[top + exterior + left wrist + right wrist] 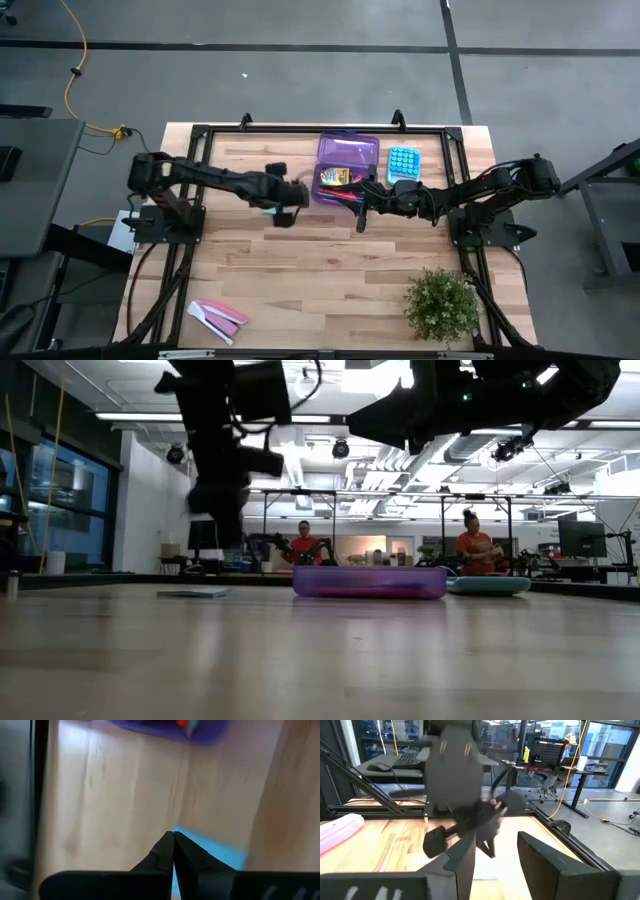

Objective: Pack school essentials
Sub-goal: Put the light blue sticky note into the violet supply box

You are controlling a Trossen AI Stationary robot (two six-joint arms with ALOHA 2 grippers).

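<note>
**Q:** Which item does the coming move depend on, and where does it lie?

**A:** A flat blue-green pad (195, 592), possibly the sticky-note pad, though its type cannot be confirmed. It lies flat on the wooden tabletop (300, 270), directly below the tips of the left pincer (288, 195) and slightly to their near side. The pincer hangs above the pad with a gap between them.

**Q:** State of that pincer?

**A:** The fingers are pressed together and nothing is visibly clamped between them. They would probably have to part before any grasp.

**Q:** Long axis of the pad?

**A:** It cannot be determined. From table height it shows only as a thin, wide slab.

**Q:** Which arm is nearer?

**A:** The left arm, clearly. The right pincer (363, 208) is on the far side of the left pincer from the pad, with its fingers apart and empty. It hovers high above the translucent purple plastic case (350, 150).

**Q:** Where is the destination relative to the left pincer?

**A:** The case lies beyond the left pincer's tips, toward the right arm and a little farther back on the tabletop. It already holds a yellow crayon box (335, 177) and orange-red pens (347, 198).

**Q:** What does that mean for the move?

**A:** In my judgement, the left pincer should descend and pick up the pad. It should then carry the pad sideways toward the case, keeping clear of the right pincer above the case.
</note>
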